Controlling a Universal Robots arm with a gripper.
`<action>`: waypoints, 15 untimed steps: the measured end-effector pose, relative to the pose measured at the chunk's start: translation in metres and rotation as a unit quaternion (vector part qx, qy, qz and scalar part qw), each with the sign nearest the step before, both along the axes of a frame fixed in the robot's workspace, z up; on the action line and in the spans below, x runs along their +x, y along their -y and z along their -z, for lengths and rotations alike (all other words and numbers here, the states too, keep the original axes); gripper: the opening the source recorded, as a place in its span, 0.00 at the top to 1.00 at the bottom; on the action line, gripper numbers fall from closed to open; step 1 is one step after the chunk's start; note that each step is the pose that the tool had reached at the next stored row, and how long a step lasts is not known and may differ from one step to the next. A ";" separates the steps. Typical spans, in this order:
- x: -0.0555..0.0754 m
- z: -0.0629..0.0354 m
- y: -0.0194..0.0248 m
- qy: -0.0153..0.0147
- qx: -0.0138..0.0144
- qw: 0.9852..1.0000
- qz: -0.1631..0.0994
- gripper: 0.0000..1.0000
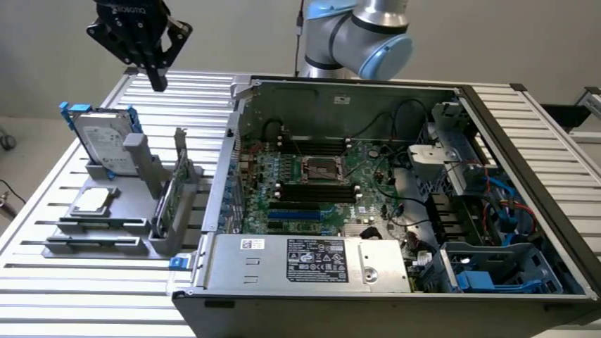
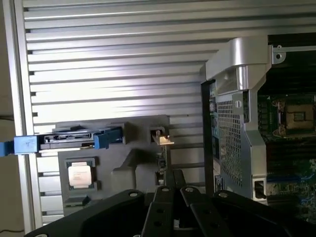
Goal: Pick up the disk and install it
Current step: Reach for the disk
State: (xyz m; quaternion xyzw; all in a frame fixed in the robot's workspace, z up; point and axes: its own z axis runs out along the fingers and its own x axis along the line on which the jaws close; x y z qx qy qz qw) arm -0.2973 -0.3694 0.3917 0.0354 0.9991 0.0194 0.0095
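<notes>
The disk (image 1: 101, 138), silver-grey with blue side rails, stands on edge in a grey holder (image 1: 141, 232) at the exterior view's left. In the wrist view the disk (image 2: 66, 139) shows edge-on, its blue rails sticking out at both ends. My black gripper (image 1: 157, 83) hangs in the air above and behind the disk, well clear of it, fingers pointing down. The fingers (image 2: 160, 197) are shut together with nothing between them.
The holder also carries a square silver processor chip (image 1: 92, 201) and an upright card (image 1: 167, 204). The open computer case (image 1: 235, 127) lies just right of the holder, with the motherboard (image 1: 319, 186), a grey power-supply box (image 1: 300, 260) and a blue-trimmed drive bay (image 1: 493, 274). All rest on a slatted metal table (image 1: 84, 289).
</notes>
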 end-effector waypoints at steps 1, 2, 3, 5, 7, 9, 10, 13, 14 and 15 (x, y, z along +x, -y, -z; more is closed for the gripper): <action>-0.004 0.0007 -0.0007 0.000 0.000 1.000 0.000 0.89; -0.009 0.0016 -0.0014 0.000 0.000 1.000 0.000 0.89; -0.014 0.0024 -0.0021 0.000 0.000 1.000 0.000 0.89; -0.023 0.0040 -0.0035 -0.001 0.000 1.000 0.000 0.89; -0.032 0.0057 -0.0048 -0.001 0.000 1.000 0.000 0.89; -0.041 0.0075 -0.0063 -0.001 0.000 1.000 0.000 0.89; -0.045 0.0085 -0.0070 -0.001 0.000 1.000 0.000 0.89; -0.059 0.0112 -0.0091 -0.001 0.000 1.000 0.000 0.89; -0.064 0.0122 -0.0099 -0.001 0.000 1.000 0.000 0.89; -0.068 0.0131 -0.0105 -0.001 0.000 1.000 0.000 0.89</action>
